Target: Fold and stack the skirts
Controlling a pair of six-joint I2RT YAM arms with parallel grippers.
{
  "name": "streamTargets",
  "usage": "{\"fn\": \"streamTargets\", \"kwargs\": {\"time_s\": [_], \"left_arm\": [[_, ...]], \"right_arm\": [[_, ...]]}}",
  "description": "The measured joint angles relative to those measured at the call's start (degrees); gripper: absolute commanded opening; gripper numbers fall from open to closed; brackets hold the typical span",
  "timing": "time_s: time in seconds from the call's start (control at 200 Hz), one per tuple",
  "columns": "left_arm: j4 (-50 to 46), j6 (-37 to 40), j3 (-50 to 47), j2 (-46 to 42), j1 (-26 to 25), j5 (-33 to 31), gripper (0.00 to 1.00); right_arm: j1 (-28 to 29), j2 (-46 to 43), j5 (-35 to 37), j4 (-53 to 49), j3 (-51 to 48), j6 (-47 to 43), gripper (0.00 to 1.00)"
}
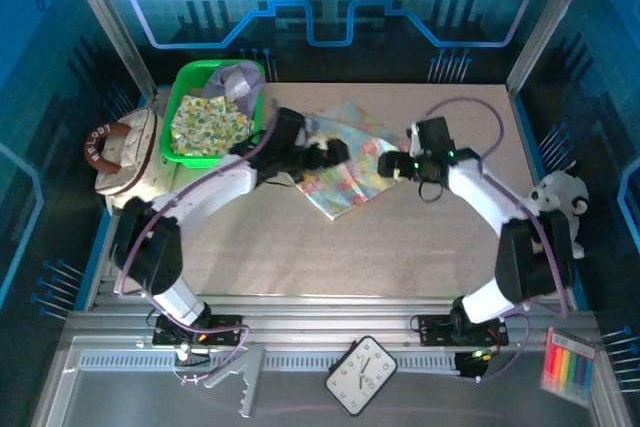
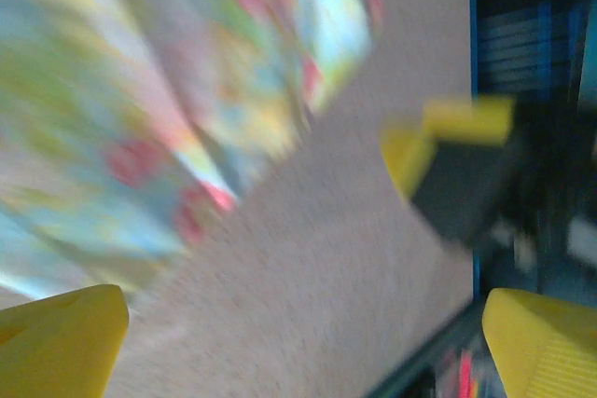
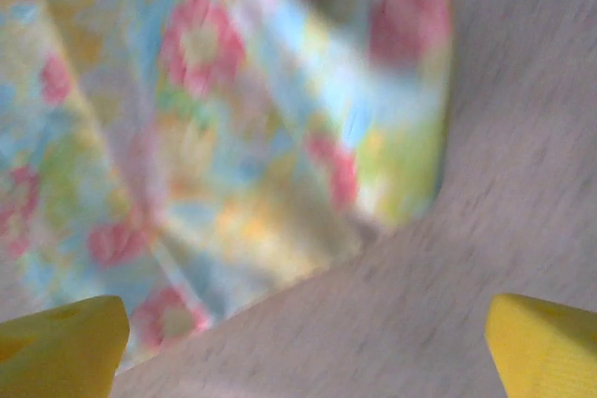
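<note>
Skirt: flowered skirt (image 1: 350,187) lies rumpled mid-worktop (image 1: 400,257), between both arms.
Left end effector (image 2: 303,342): released, empty, beside the skirt's edge.
Right end effector (image 3: 303,333): released, empty, near a corner.
Tip: pinch matching corners, then fold evenly.

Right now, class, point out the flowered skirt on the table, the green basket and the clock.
flowered skirt (image 1: 350,182): top view, middle of the spread cloth.
green basket (image 1: 172,117): top view, its left wall.
clock (image 1: 361,375): top view, centre of its face.
</note>
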Motion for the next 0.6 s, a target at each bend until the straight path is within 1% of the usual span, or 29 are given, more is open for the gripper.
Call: {"fn": "streamTargets", "kwargs": {"time_s": [0.04,0.07,0.115,0.185,0.235,0.325,0.475,0.6], "left_arm": [[-0.5,-0.4,-0.7,-0.9,2.7,-2.0,0.99],[-1.1,-0.5,-1.0,-1.3,4.3,-3.5,0.99],[-2.1,-0.9,-1.7,-1.5,5.7,-5.4,0.99],[-3.5,-1.2,-3.1,-1.7,6.5,-7.2,0.99],[-4.3,-1.5,-4.5,-2.2,6.6,-7.8,0.99],[-5.3,-1.9,-7.4,-3.8,6.9,-8.4,0.99],[-5.9,-3.4,-10.3,-6.4,7.8,-9.1,0.99],[-5.9,-4.7,-11.1,-7.0,8.3,-9.7,0.99]], "right_arm": [[0.6,-2.2,-2.1,2.6,-4.4,4.0,0.99],[1.7,-3.1,-3.2,4.5,-7.5,6.3,0.96],[3.8,-3.0,-4.0,5.7,-10.0,8.1,0.89],[8.1,-0.6,-2.7,4.7,-9.8,6.7,0.76],[11.1,2.6,-0.2,2.2,-6.5,3.6,0.72],[14.0,8.3,4.6,-1.0,1.1,-2.9,0.66],[16.7,16.0,11.4,-5.4,10.8,-10.9,0.57],[17.9,21.2,14.9,-9.9,15.9,-15.5,0.44]]}}
